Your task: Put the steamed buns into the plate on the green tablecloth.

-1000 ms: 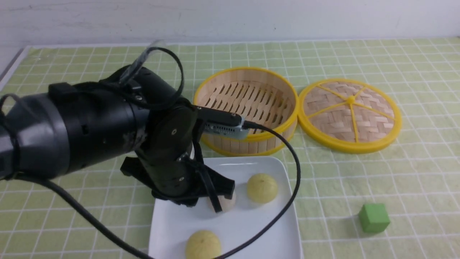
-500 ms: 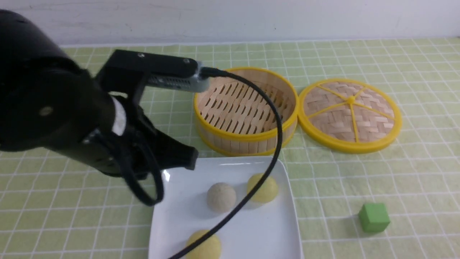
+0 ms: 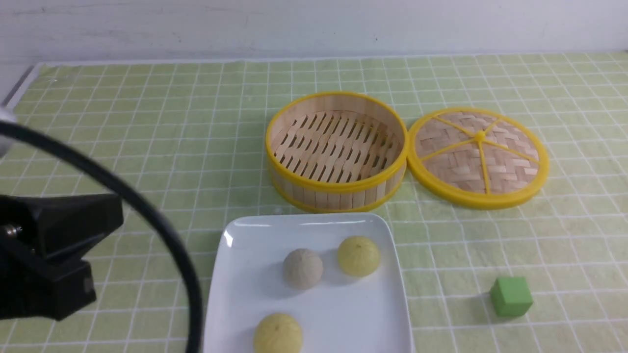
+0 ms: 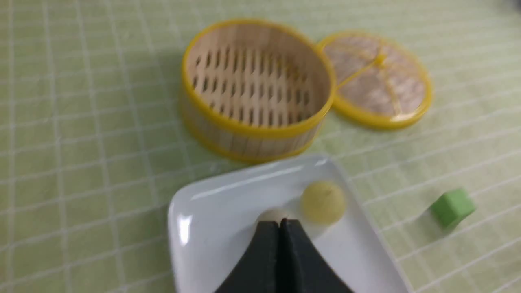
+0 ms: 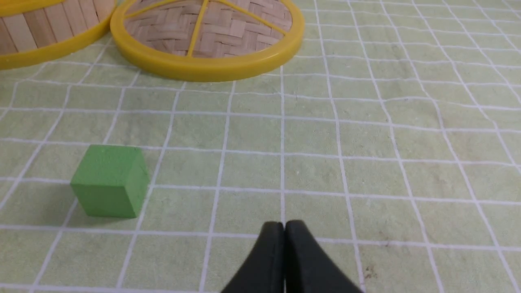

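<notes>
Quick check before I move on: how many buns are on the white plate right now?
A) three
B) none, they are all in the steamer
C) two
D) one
A: the front view shows the grey bun and two yellow buns all lying on the plate, while the steamer behind it holds nothing.

The left end effector [image 4: 279, 223] (jaws now pressed together) has withdrawn from the plate [image 3: 245, 299].
</notes>
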